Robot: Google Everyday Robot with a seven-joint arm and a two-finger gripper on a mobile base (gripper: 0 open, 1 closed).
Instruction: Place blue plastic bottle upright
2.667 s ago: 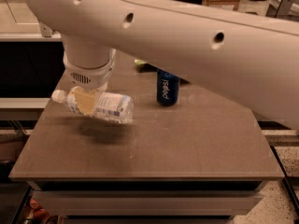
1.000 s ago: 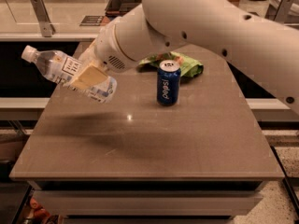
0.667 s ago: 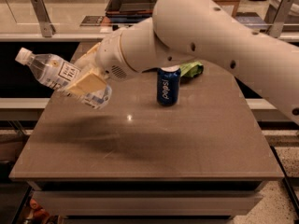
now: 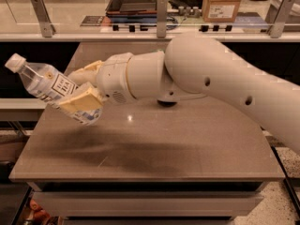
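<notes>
The blue plastic bottle (image 4: 47,86) is clear with a white cap and a white label with a dark square logo. It hangs in the air over the table's left side, tilted, cap up and to the left. My gripper (image 4: 80,96) is shut on the bottle's lower half, with one cream finger (image 4: 79,102) across its front. The arm reaches in from the right.
The brown table (image 4: 150,149) lies below, its left edge under the bottle. The arm hides the back middle of the table; only a dark base (image 4: 167,102) shows beneath it. A counter with trays and a cardboard box (image 4: 221,3) stands behind.
The arm has swung lower and further across the view, now hiding the Pepsi can and green item. The bottle stays gripped, tilted with the cap up-left, at about the same height.
</notes>
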